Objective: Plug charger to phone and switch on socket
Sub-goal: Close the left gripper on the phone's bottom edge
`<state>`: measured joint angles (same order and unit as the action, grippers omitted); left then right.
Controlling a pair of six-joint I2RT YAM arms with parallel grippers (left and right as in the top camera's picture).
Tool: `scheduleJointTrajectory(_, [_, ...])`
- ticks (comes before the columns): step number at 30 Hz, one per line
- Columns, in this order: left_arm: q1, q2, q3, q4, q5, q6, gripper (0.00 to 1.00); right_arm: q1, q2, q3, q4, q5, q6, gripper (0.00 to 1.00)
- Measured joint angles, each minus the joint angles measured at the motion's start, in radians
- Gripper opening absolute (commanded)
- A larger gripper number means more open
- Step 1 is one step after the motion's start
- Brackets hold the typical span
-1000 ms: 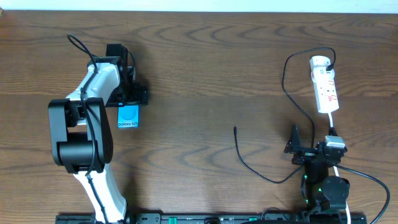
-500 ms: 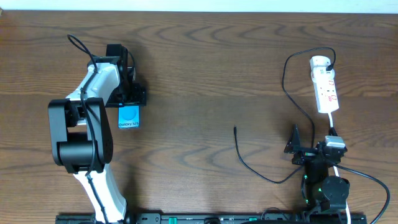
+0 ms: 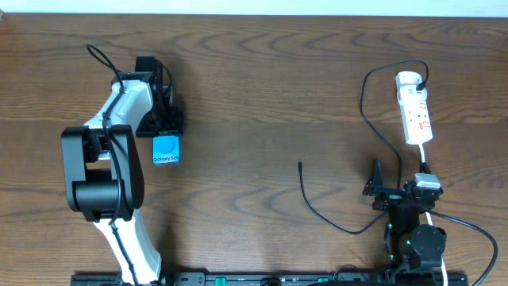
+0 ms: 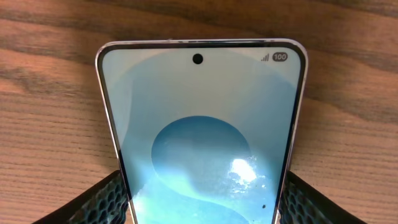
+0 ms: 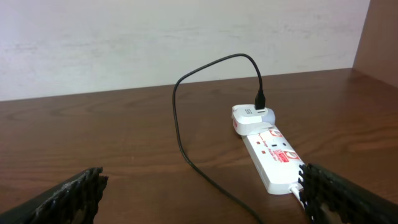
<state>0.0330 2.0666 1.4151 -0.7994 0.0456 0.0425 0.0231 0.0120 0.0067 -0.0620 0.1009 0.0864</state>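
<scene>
Left gripper: jaws astride the phone, which lies flat, screen up, on the wooden table; pads sit at its long edges, and whether they clamp it cannot be told. Charger: connector tip loose mid-table, well apart from the phone; plug seated in the power strip at far right. Right gripper: jaws spread wide, holding nothing, near the strip.
</scene>
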Motion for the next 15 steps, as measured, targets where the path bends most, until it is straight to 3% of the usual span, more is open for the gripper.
scheduleJointTrajectory(11, [0.000,0.000,0.000,-0.001,0.000,0.003,0.13,0.000,0.000,0.000,0.000,0.000,0.000,0.99])
scheduleJointTrajectory(15, [0.000,0.000,0.000,-0.001,0.000,0.003,0.08,0.000,0.000,0.000,0.000,0.000,0.000,0.99])
